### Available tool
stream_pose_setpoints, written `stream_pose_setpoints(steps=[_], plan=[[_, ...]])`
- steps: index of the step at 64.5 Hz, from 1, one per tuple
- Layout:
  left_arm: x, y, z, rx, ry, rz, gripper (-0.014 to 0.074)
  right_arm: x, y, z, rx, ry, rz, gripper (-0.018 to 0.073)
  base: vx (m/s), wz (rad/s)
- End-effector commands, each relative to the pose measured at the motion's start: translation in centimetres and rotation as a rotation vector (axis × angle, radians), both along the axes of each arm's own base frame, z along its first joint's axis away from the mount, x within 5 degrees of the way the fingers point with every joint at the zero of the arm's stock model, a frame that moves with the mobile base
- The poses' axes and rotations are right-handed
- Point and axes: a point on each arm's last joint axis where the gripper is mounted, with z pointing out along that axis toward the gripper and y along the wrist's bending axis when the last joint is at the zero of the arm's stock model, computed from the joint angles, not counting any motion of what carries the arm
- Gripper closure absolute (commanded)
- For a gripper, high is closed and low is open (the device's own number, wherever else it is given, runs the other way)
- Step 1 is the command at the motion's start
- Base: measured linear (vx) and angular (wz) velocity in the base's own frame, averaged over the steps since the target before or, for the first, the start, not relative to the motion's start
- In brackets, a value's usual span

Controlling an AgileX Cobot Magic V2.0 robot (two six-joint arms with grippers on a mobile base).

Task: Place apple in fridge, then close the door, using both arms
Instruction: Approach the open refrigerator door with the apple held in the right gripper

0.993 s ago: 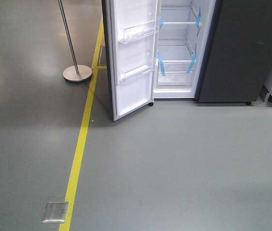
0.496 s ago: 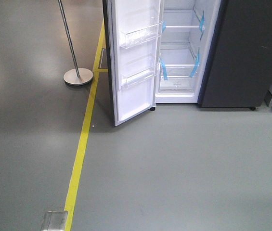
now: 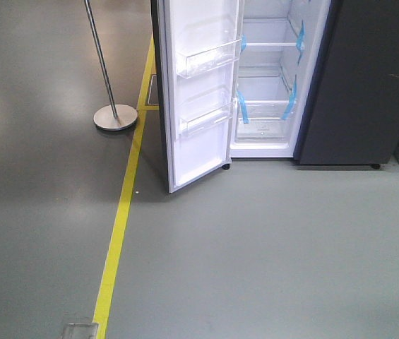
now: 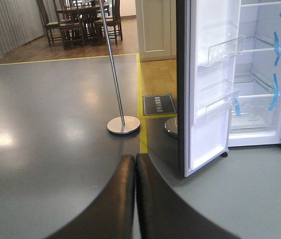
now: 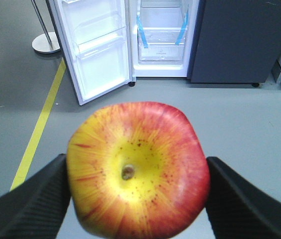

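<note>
grey smooth floor (image 3: 255,247) fills most of the front view, glossy with light patches on the left. a yellow line (image 3: 118,226) runs from the near edge up toward the fridge's left side. in the left wrist view a wood-floor area with a table and chairs (image 4: 80,20) lies far back, with a cream cabinet (image 4: 155,27) behind the fridge.

the fridge (image 3: 354,85) stands upright at the top right, dark grey outside, long axis vertical. its left compartment is open toward the camera – white inside, white shelves (image 3: 270,46), blue tape strips (image 3: 242,109) on the shelf ends.

the door (image 3: 195,155) is swung wide open on the left of the opening, white inner face showing, with two clear bins (image 3: 210,60) one above the other.

a metal pole on a round base (image 3: 114,116) stands left of the door, just across the yellow line. a dark floor mat (image 4: 158,104) lies behind it, and a small metal floor plate (image 3: 79,328) sits at the near edge.

the apple (image 5: 138,169) is well short of the fridge, up in the air, clamped between the black fingers (image 5: 36,204) of the right gripper (image 5: 137,175). its dimple faces the wrist camera, so the core axis points at the lens – yellow centre, red rim and right side.

the left gripper (image 4: 135,162) has its fingers pressed together on nothing, pointing at the floor near the pole base.
</note>
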Motion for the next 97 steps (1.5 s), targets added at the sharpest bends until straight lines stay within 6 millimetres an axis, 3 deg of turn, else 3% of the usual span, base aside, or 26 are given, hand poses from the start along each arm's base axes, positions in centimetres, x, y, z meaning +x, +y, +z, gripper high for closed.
stream_pose_setpoints(steps=[1, 97], plan=[[0.02, -0.01, 0.11, -0.01, -0.067, -0.002, 0.0602, 0.19, -0.22, 1.55, -0.001, -0.099, -0.032, 0.0334, 0.11, 0.03], [0.02, -0.01, 0.11, -0.01, -0.067, -0.002, 0.0602, 0.19, -0.22, 1.55, -0.001, -0.099, -0.032, 0.0334, 0.1, 0.0]])
